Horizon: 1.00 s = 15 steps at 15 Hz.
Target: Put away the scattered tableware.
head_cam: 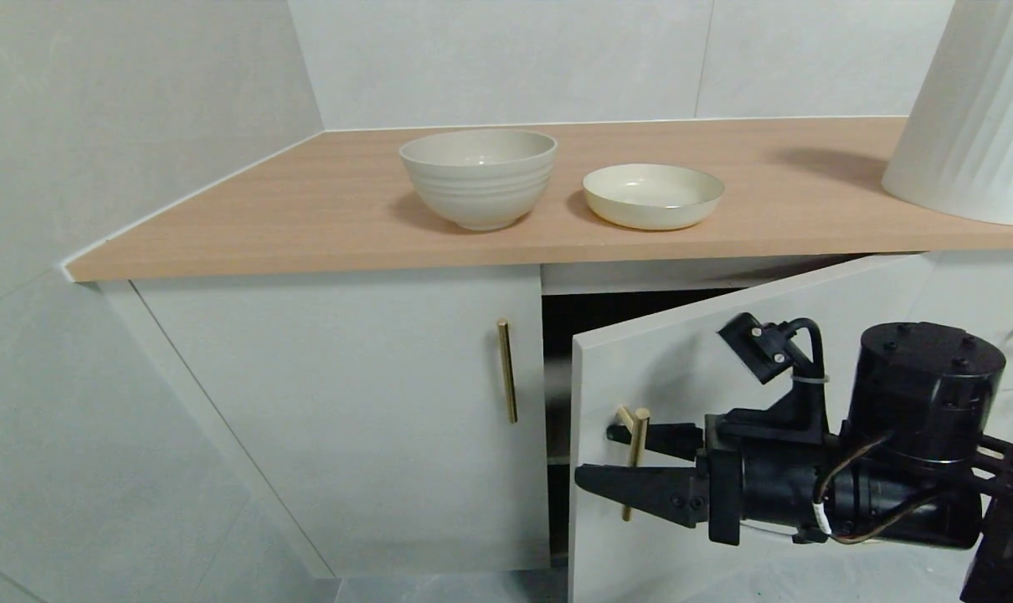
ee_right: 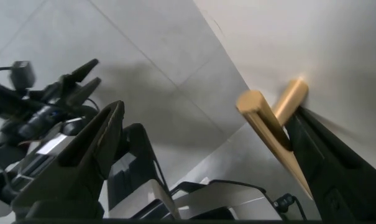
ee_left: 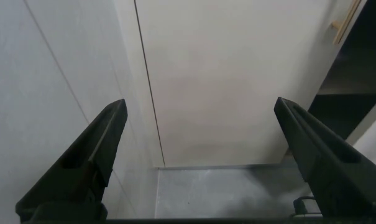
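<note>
- Tableware, where is it?
- Up on the desk [head_cam: 305, 213]: a deep bowl [head_cam: 478, 176] and a shallow dish [head_cam: 653, 195], side by side, not touching.
- And the pincers?
- Right pincer [head_cam: 595, 455] is spread wide, straddling the brass handle [head_cam: 638, 420] of the half-open cupboard door [head_cam: 657, 368]. Left pincer [ee_left: 200, 155] gapes wide too, empty, facing the shut door [ee_left: 219, 81].

No writing, label or number can be read anywhere.

Matte-black right gripper [head_cam: 592, 454], screwed cylindrical wrist [head_cam: 929, 385], apparently zip-tied cable [head_cam: 815, 339]
</note>
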{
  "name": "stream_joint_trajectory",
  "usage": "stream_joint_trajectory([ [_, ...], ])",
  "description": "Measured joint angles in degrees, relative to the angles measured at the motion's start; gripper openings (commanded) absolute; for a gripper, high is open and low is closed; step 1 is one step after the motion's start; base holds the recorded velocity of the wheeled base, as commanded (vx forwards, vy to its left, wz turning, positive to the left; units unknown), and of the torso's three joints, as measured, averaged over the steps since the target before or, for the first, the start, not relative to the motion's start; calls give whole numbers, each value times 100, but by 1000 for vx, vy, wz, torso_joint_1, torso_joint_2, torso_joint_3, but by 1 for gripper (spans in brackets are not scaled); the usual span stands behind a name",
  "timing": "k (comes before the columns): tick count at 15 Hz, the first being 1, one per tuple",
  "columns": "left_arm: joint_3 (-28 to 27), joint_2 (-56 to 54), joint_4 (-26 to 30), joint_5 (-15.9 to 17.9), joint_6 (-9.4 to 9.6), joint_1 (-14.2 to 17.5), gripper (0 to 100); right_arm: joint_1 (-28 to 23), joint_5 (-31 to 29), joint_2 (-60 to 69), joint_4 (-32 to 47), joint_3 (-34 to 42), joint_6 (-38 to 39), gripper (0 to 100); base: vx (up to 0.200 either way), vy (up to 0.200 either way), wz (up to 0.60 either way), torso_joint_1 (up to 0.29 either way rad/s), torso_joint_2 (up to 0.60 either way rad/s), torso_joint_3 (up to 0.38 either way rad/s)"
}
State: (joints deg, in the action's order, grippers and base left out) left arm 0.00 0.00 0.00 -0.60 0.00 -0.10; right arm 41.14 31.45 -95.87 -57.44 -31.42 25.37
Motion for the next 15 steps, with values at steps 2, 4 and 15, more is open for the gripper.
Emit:
stream_joint_trajectory([
  [2, -2, 0, 0, 2, 0, 0, 100, 1, 16, 133, 13, 50, 5, 100, 0, 0, 0, 0, 0, 0],
  [4, -2, 0, 0, 5, 22, 0, 100, 1, 21, 205, 40, 71, 6, 100, 0, 0, 0, 0, 0, 0],
  [15, -1694, 1190, 664, 2410, -115, -43, 100, 33, 0, 330, 62, 90, 0, 100, 0, 0, 0, 0, 0, 0],
])
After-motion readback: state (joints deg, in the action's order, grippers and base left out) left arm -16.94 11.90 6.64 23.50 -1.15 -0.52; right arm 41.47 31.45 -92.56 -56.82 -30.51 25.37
